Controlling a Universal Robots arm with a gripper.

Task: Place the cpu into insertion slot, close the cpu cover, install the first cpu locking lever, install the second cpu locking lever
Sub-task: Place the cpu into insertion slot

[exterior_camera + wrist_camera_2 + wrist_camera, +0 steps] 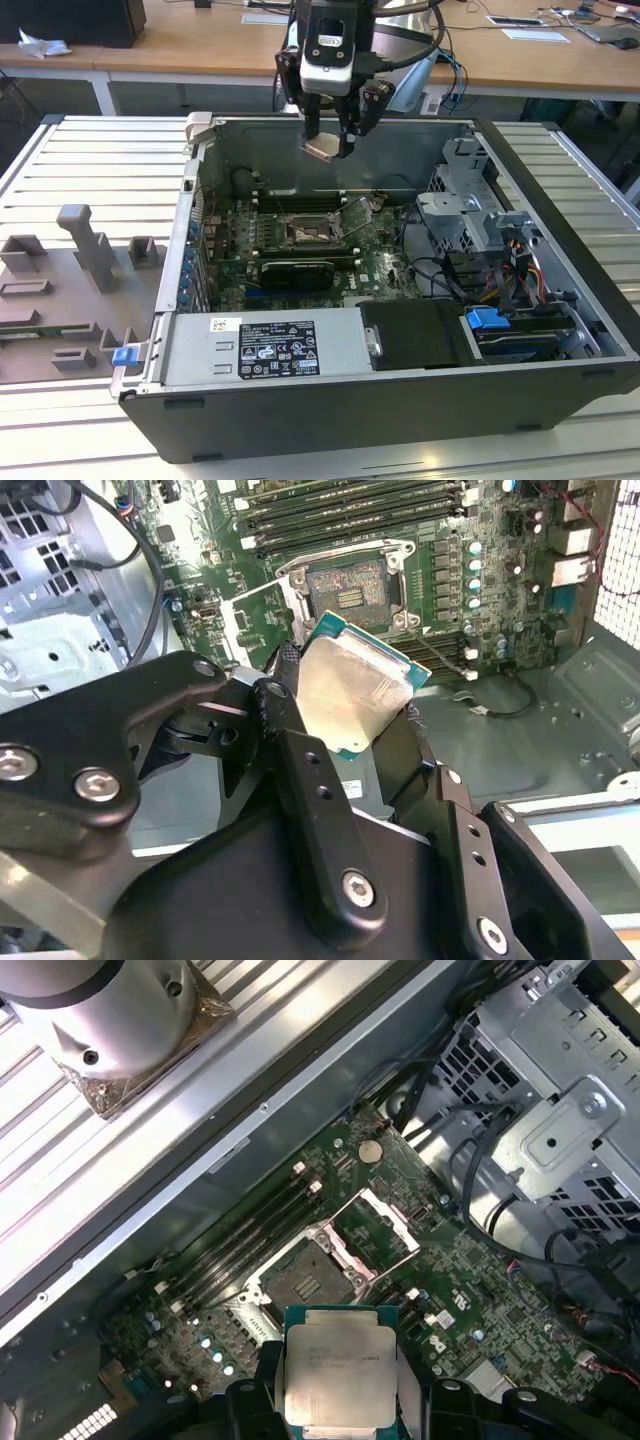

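On the exterior view's left, finding the grey holder blocks [90,255], lying well apart from the work. Then finding the open computer case [190,300]. Up over its middle, hanging with the gripper [328,142] closed partway, pinching the cpu [326,149] by two edges and holding it a bit tilted, not flat. Working on step one, by the look of it: carrying the cpu, not yet putting it in.

Lower down on the green board [385,265], well apart from the cpu, finding the insertion slot [312,232] lying bare. Just beside it, toward the exterior view's right, finding the cpu cover [358,214] standing flipped up, leaving the slot open.

Probably needing a slow, straight drop next: turning the cpu flat, matching its corners to the slot, and setting it down softly without any pushing.
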